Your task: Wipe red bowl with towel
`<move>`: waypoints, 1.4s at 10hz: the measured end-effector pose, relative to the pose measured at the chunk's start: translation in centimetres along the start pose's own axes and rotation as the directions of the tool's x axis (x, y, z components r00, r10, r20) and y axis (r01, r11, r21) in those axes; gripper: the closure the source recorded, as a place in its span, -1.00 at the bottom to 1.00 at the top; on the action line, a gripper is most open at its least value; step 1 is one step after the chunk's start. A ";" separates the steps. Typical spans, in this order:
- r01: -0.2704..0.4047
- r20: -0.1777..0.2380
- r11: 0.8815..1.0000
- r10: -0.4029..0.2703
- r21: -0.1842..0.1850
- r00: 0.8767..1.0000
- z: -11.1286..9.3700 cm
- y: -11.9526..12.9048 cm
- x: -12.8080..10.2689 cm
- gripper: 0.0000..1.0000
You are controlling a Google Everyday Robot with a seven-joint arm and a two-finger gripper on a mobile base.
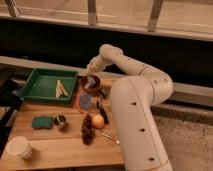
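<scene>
The red bowl [91, 83] sits on the wooden table [60, 147], just right of the green tray. A grey-blue towel [90, 83] lies bunched inside it. My gripper [91, 70] hangs from the white arm directly above the bowl's far rim, close over the towel. A second blue-grey cloth or lid [85, 101] lies on the table in front of the bowl.
A green tray [48, 86] with pale sticks stands at the back left. A green sponge [42, 122], a small metal cup [60, 121], an orange [98, 121], dark grapes [87, 131], a dark utensil [102, 110] and a white cup [18, 148] are on the table.
</scene>
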 end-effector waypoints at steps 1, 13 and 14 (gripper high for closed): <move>-0.001 -0.016 1.000 0.001 -0.014 1.000 0.4 0.5 0.9 1.00; -0.102 0.007 0.995 0.102 0.005 0.995 -2.2 -2.5 1.1 1.00; -0.082 -0.009 0.996 0.082 -0.015 0.997 -1.0 -0.9 0.7 1.00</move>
